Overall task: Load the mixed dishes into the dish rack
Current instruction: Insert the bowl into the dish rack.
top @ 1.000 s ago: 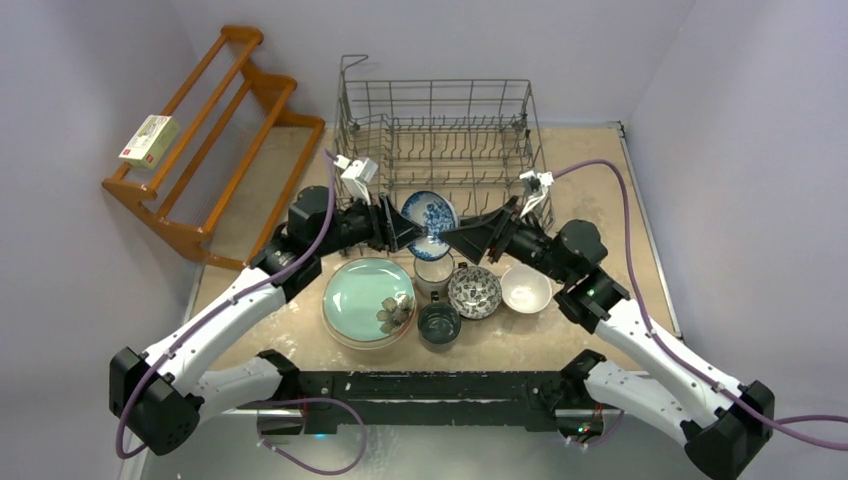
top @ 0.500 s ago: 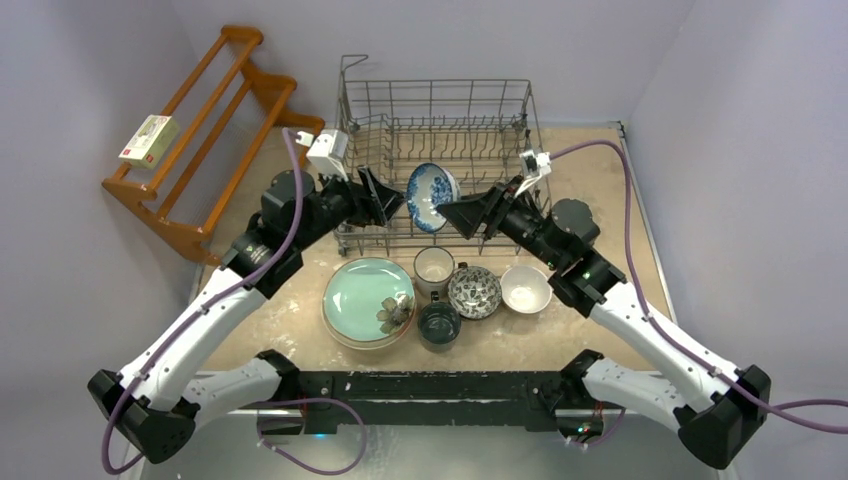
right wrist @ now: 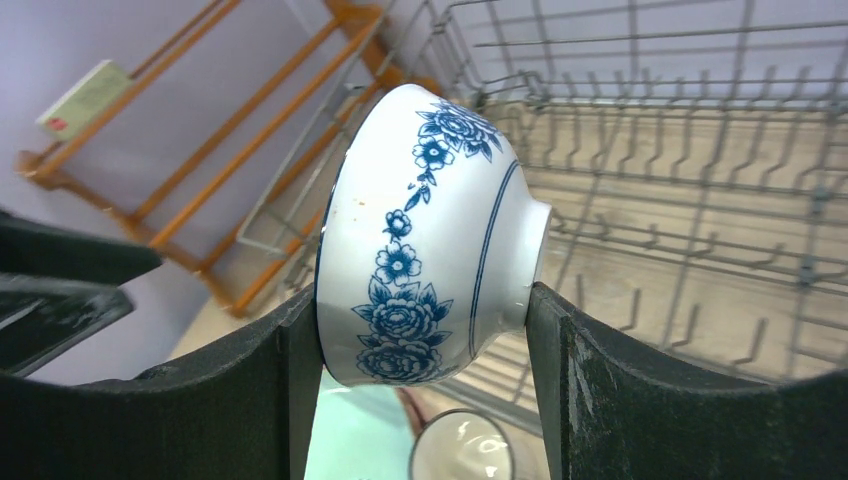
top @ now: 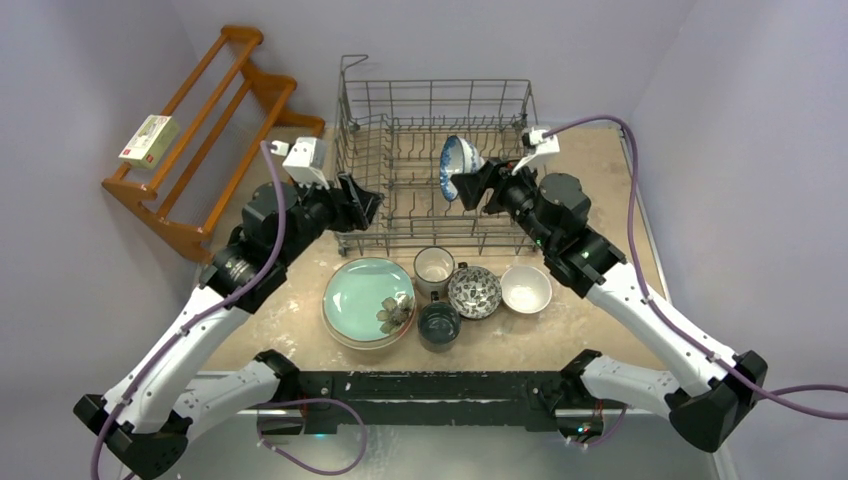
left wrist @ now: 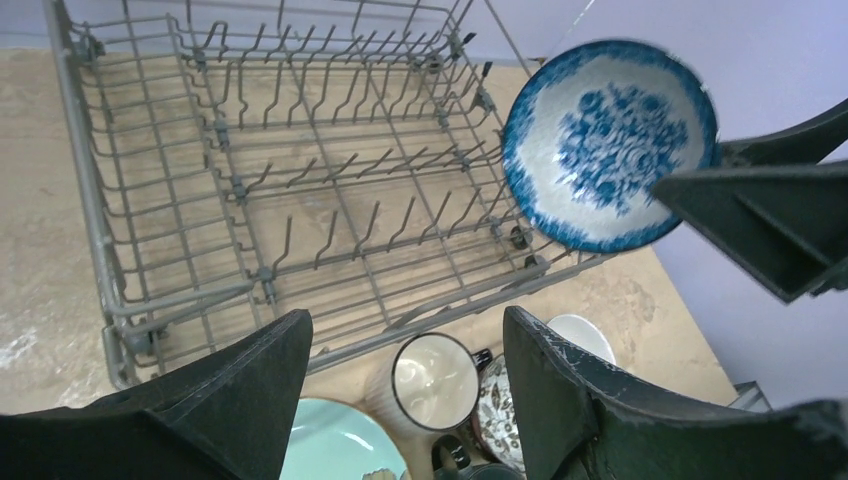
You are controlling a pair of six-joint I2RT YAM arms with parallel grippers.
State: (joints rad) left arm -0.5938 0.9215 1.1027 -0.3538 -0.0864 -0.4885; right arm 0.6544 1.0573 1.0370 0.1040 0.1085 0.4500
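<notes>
Glazed white ceramic painted with blue flowers: that is the one bowl [right wrist: 420, 230] in the air, tipped on its side above the right half of the dish rack [top: 410, 175], clear of the tines. The right fingers [right wrist: 620, 400], matte black and wedge-shaped, are clamped on it, one against the mouth, the other against the foot ring. The left fingers [left wrist: 230, 400], two wedges of the same kind, stand apart with nothing between them, near the rack's front left corner. The rack is grey wire, rectangular and tall-sided, with rows of upright tines. On the mottled sandy bench [top: 590, 170] in front of it sit one round mint-green plate [top: 360, 290] with a flower motif near its edge (a paler rim shows beneath it, and how many lie below I cannot tell), two mugs, one white mug [top: 434, 266] and one dark teal mug [top: 439, 323], and two small bowls, one patterned bowl [top: 474, 291] and one plain white bowl [top: 526, 288]. At the far left stands a brown wooden slatted shelf [top: 225, 120] carrying one small box [top: 149, 139].
</notes>
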